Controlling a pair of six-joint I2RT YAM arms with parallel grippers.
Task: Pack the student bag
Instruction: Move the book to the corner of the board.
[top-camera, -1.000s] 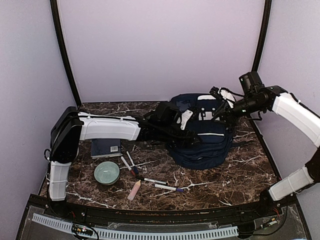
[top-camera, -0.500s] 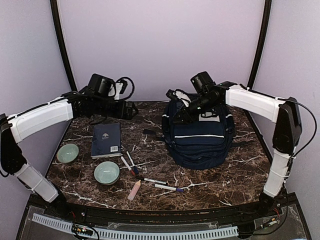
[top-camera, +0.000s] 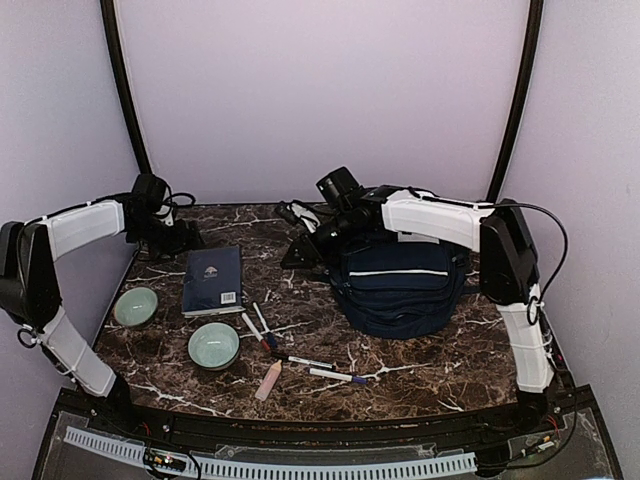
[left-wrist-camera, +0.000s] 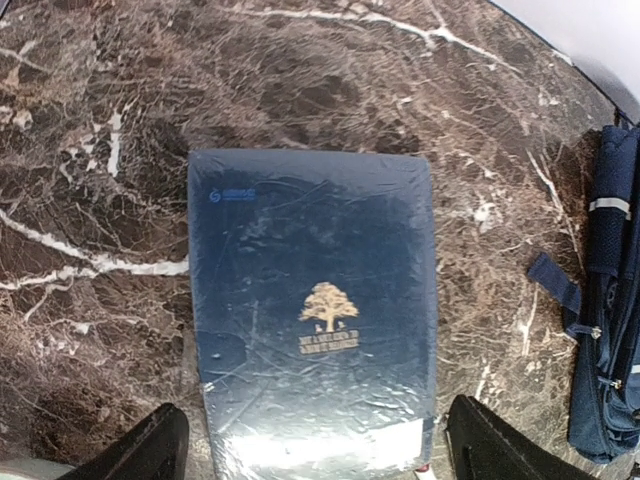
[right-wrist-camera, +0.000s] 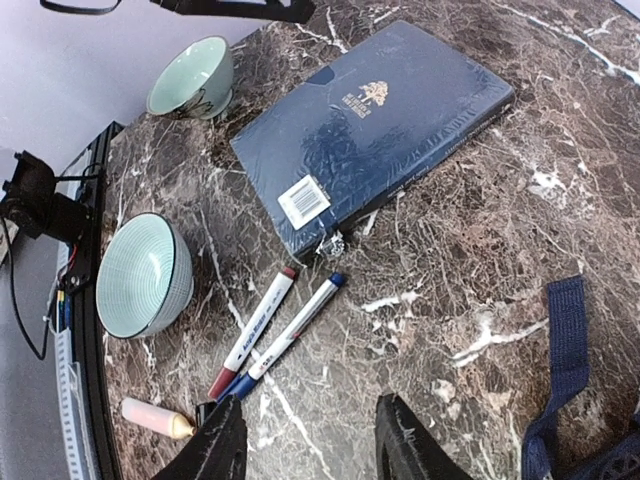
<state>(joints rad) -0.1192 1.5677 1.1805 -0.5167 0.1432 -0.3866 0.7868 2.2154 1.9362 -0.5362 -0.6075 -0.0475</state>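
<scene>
The student bag (top-camera: 400, 285), navy with a white stripe, lies at the right of the marble table; its edge (left-wrist-camera: 610, 290) and a loose strap (right-wrist-camera: 560, 340) show in the wrist views. A flat navy book (top-camera: 212, 280) lies left of it. My left gripper (top-camera: 183, 240) hovers at the book's far left corner, and in its own view the left gripper (left-wrist-camera: 315, 410) stands open wide above the book (left-wrist-camera: 310, 300), holding nothing. My right arm reaches across the bag. The right gripper (top-camera: 298, 255) hangs between bag and book, and the wrist view shows this right gripper (right-wrist-camera: 310, 435) open and empty over bare marble.
Two pale green bowls (top-camera: 135, 305) (top-camera: 213, 345) stand near the left front. A red marker (right-wrist-camera: 260, 320) and a blue marker (right-wrist-camera: 292, 335) lie beside the book (right-wrist-camera: 370, 130). Two more pens (top-camera: 310, 362) (top-camera: 338, 376) and a pink glue stick (top-camera: 268, 380) lie nearer the front edge.
The left arm pulled back from the bag to the far left and its jaws opened wide. The right arm swung from the bag's right side across to its left.
</scene>
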